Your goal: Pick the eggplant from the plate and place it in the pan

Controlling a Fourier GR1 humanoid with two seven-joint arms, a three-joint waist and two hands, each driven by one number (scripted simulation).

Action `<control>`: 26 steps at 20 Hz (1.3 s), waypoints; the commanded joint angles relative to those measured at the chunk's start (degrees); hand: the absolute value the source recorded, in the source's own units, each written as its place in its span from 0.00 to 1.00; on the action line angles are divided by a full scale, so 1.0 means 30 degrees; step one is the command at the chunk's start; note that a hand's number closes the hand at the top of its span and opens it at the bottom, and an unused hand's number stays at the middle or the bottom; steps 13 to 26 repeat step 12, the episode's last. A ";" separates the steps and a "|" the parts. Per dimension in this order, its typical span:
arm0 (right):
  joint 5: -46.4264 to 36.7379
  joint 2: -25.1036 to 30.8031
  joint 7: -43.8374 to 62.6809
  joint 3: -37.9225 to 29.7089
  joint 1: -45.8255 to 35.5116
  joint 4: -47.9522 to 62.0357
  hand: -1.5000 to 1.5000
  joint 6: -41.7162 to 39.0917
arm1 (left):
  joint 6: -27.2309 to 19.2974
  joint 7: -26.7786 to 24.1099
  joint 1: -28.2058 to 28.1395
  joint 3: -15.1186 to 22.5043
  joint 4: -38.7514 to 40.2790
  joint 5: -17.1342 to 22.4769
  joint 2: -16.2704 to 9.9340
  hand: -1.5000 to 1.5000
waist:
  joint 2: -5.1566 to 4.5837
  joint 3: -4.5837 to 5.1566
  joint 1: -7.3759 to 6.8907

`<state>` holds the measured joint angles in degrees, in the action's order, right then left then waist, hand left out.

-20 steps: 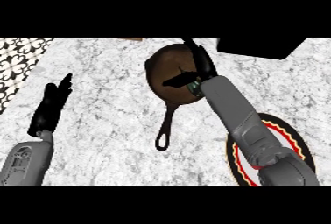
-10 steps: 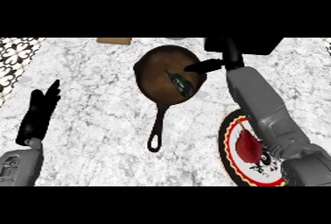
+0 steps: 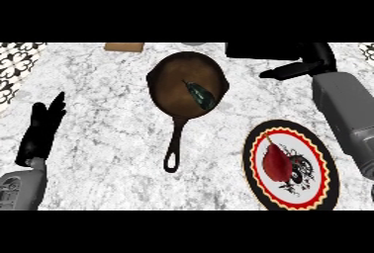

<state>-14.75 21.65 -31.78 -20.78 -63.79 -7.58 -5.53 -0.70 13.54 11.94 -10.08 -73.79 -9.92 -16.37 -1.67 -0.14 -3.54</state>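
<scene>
You saw the eggplant lying in the pan, its long axis running from upper left to lower right. Your right hand, upper right of the frame, held nothing, fingers relaxed. Your left hand rested open at the left edge. A red item lay on the plate on the bench.

Single head view looks steeply down at counter.

The eggplant now lies free in the pan, no longer held. The right hand is away from it, off to the pan's right, fingers relaxed. A red item on the plate now shows uncovered.
</scene>
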 commanded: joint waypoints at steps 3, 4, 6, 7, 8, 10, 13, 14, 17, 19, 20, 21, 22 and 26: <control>-0.0228 0.2414 -0.1269 0.0164 0.1430 0.0061 0.00 -0.2772 | 0.0247 -0.0297 -0.0197 -0.0523 -0.0032 0.0325 -0.0440 0.50 | -0.0019 -0.0018 -0.0061; -0.0397 0.3189 -0.1031 0.0347 0.1183 0.0023 0.00 -0.3813 | 0.0033 -0.0581 -0.0380 -0.0076 0.0096 -0.0101 -0.0115 0.50 | 0.0009 -0.0014 0.0039; -0.0498 0.3147 -0.1392 0.0384 0.1493 0.0098 0.00 -0.3611 | 0.0125 -0.0106 -0.0678 0.0060 -0.0562 0.0116 0.0181 0.50 | -0.0040 -0.0036 -0.0259; -0.0214 0.3794 -0.0886 0.0056 0.1025 0.0207 0.00 -0.3975 | 0.0365 -0.0519 -0.0059 -0.0098 -0.0002 0.0079 -0.0285 0.50 | -0.0181 -0.0039 -0.0320; -0.0607 0.3874 -0.2062 0.0487 0.1831 -0.0097 0.00 -0.4528 | -0.0196 -0.0471 0.0187 -0.0207 0.0665 -0.0005 0.0151 0.50 | -0.0061 -0.0022 0.0087; -0.0428 0.4682 -0.1724 0.0261 0.1561 0.0042 0.00 -0.5249 | 0.0006 -0.0185 0.0237 -0.0392 0.0433 0.0070 -0.0253 0.50 | -0.0061 -0.0033 -0.0057; -0.0487 0.5063 -0.2114 0.0255 0.2002 0.0130 0.00 -0.5398 | 0.0139 0.0241 -0.0365 0.0015 -0.0746 0.0025 -0.0051 0.50 | -0.0060 -0.0062 -0.0339; -0.0487 0.5063 -0.2114 0.0255 0.2002 0.0130 0.00 -0.5398 | 0.0139 0.0241 -0.0365 0.0015 -0.0746 0.0025 -0.0051 0.50 | -0.0060 -0.0062 -0.0339; -0.0487 0.5063 -0.2114 0.0255 0.2002 0.0130 0.00 -0.5398 | 0.0139 0.0241 -0.0365 0.0015 -0.0746 0.0025 -0.0051 0.50 | -0.0060 -0.0062 -0.0339; -0.0487 0.5063 -0.2114 0.0255 0.2002 0.0130 0.00 -0.5398 | 0.0139 0.0241 -0.0365 0.0015 -0.0746 0.0025 -0.0051 0.50 | -0.0060 -0.0062 -0.0339; -0.0487 0.5063 -0.2114 0.0255 0.2002 0.0130 0.00 -0.5398 | 0.0139 0.0241 -0.0365 0.0015 -0.0746 0.0025 -0.0051 0.50 | -0.0060 -0.0062 -0.0339; -0.0487 0.5063 -0.2114 0.0255 0.2002 0.0130 0.00 -0.5398 | 0.0139 0.0241 -0.0365 0.0015 -0.0746 0.0025 -0.0051 0.50 | -0.0060 -0.0062 -0.0339; -0.0487 0.5063 -0.2114 0.0255 0.2002 0.0130 0.00 -0.5398 | 0.0139 0.0241 -0.0365 0.0015 -0.0746 0.0025 -0.0051 0.50 | -0.0060 -0.0062 -0.0339; -0.0487 0.5063 -0.2114 0.0255 0.2002 0.0130 0.00 -0.5398 | 0.0139 0.0241 -0.0365 0.0015 -0.0746 0.0025 -0.0051 0.50 | -0.0060 -0.0062 -0.0339</control>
